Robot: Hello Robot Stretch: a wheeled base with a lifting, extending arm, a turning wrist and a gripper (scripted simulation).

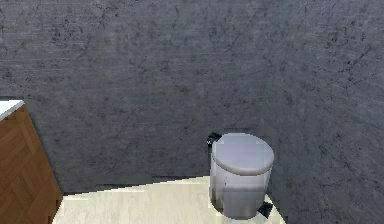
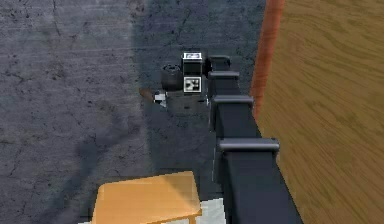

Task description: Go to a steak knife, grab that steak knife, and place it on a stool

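In the arm side view my arm (image 2: 240,140) rises from the bottom edge to two white marker squares. Left of them sits the gripper (image 2: 160,94), high in front of a dark grey wall (image 2: 80,90). A small thin sliver (image 2: 151,96), pale with a brownish end, hangs at the gripper's far end clear of every surface. The gripper holds it, and it is too small to name. Below and to the left, at the bottom edge, lies the flat orange-brown wooden top of a stool (image 2: 145,198).
A tall wooden panel (image 2: 330,110) stands along the arm side view's right. In the forward view a grey round-lidded bin (image 1: 241,172) stands on pale floor (image 1: 140,205) against a dark grey wall (image 1: 190,70). A wooden cabinet with a white top (image 1: 22,170) is at the left edge.
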